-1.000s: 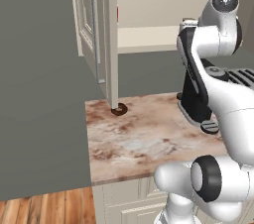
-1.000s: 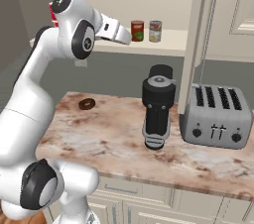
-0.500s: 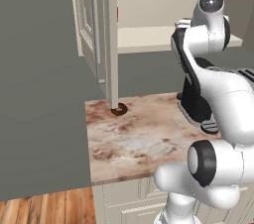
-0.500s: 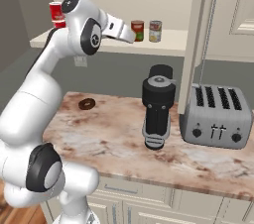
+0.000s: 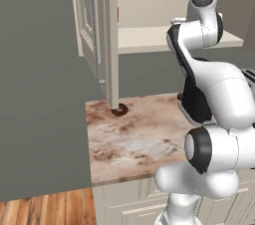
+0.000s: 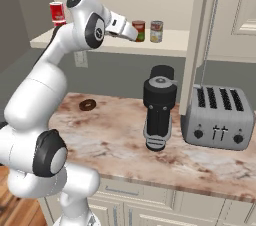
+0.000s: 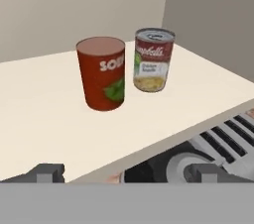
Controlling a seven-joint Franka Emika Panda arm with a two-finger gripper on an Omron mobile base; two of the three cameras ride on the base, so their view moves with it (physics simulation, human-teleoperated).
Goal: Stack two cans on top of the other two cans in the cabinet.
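On the cabinet's beige shelf [image 7: 44, 119] a red soup can [image 7: 101, 73] with a green leaf and a labelled soup can [image 7: 153, 59] stand upright side by side, close together. In the right base view the same cans [image 6: 139, 30] [image 6: 156, 31] stand on the shelf [image 6: 172, 45], and two stacked red cans stand far to the left, behind the arm. My gripper [image 6: 130, 33] hovers just left of the pair, open and empty. Its fingertips [image 7: 47, 172] stand wide at the shelf's front edge, short of the cans. The cabinet door [image 5: 94, 30] hangs open.
On the marble counter [image 6: 110, 135] below the shelf stand a black grinder-like appliance [image 6: 159, 107] and a silver toaster [image 6: 220, 117]. A brown doughnut [image 6: 88, 104] lies at the back left. The open door's edge [image 6: 196, 45] hangs between shelf and toaster.
The arm's upper links have shifted right, uncovering the red cans at the shelf's left. The hand has stayed near the two cans, jaws open throughout.
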